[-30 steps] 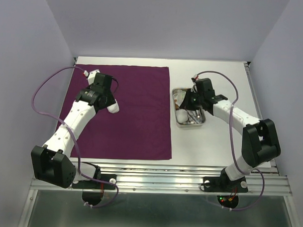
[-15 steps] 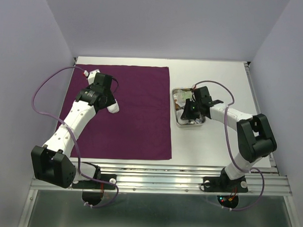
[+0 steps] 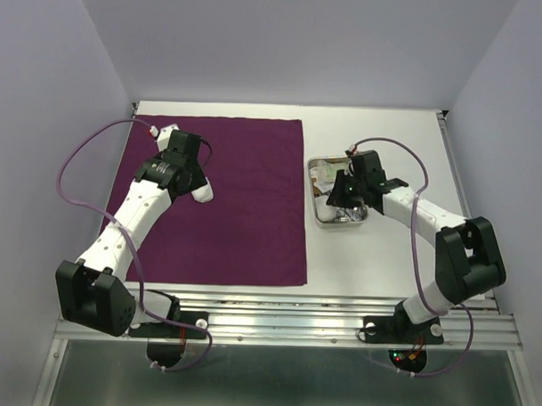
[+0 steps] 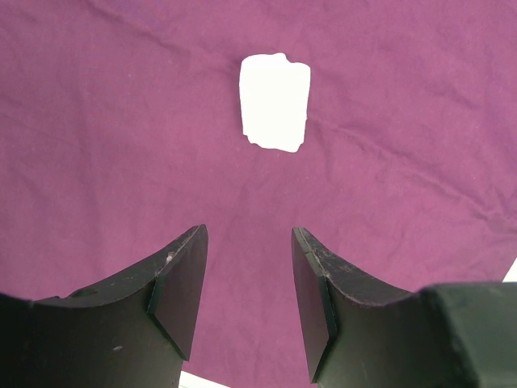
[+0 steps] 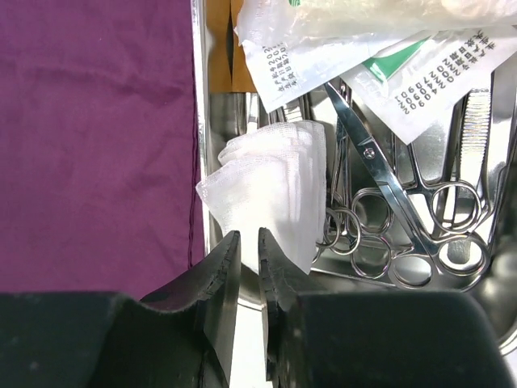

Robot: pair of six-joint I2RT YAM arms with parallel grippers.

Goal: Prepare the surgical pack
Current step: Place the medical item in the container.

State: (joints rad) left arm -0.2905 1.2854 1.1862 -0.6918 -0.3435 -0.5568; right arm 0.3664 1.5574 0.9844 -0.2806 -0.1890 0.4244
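Note:
The purple drape [image 3: 244, 220] lies spread flat on the left half of the table. My left gripper [image 4: 246, 234] hovers open over it, and one white gauze pad [image 4: 275, 101] lies on the cloth ahead of its fingertips. The steel tray [image 3: 317, 221] stands just right of the drape. It holds scissors [image 5: 380, 162], ring-handled forceps [image 5: 448, 198] and paper packets [image 5: 404, 73]. Over the tray's left rim [image 5: 200, 121], my right gripper [image 5: 248, 234] hovers slightly open above the lower edge of a folded gauze pad [image 5: 271, 190], which lies in the tray.
Bare white table lies right of and behind the tray. Pale walls close the table in at the back and on both sides. A metal rail [image 3: 294, 306] runs along the near edge by the arm bases.
The right gripper has shifted about over the tray, dipping toward its near side and then drawing back a little. The left arm has not moved.

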